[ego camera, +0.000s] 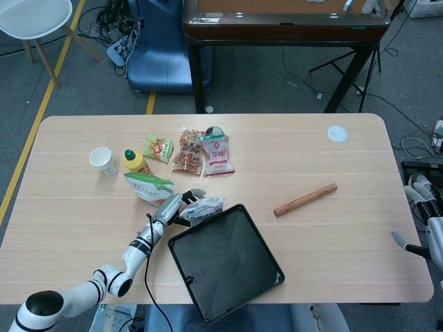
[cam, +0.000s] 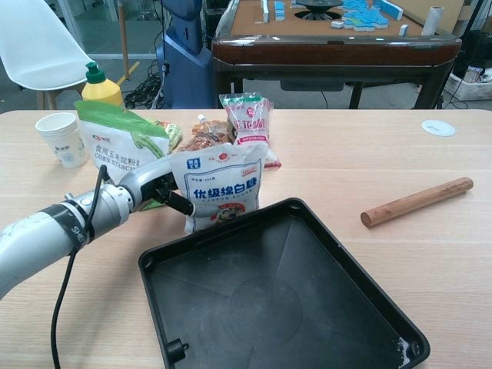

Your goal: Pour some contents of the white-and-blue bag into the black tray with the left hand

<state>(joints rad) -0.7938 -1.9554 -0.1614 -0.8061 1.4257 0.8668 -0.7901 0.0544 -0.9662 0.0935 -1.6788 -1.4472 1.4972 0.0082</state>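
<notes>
Left hand (cam: 157, 187) wraps its fingers around the upright white-and-blue bag (cam: 221, 188) beside the black tray (cam: 277, 307), right hand (ego camera: 426, 225) hangs open off-table.

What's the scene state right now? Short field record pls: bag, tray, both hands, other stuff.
bag: white-and-blue bag upright on the table, just behind the tray's far-left edge
tray: black tray, looks empty, nothing poured yet
left hand: left hand at the bag's left side, fingers against it; firm grip cannot be confirmed
right hand: right hand off the table's right edge, holding nothing, fingers apart
other: wooden rolling pin right of tray; green-and-white bag, paper cup, yellow bottle behind left hand
</notes>
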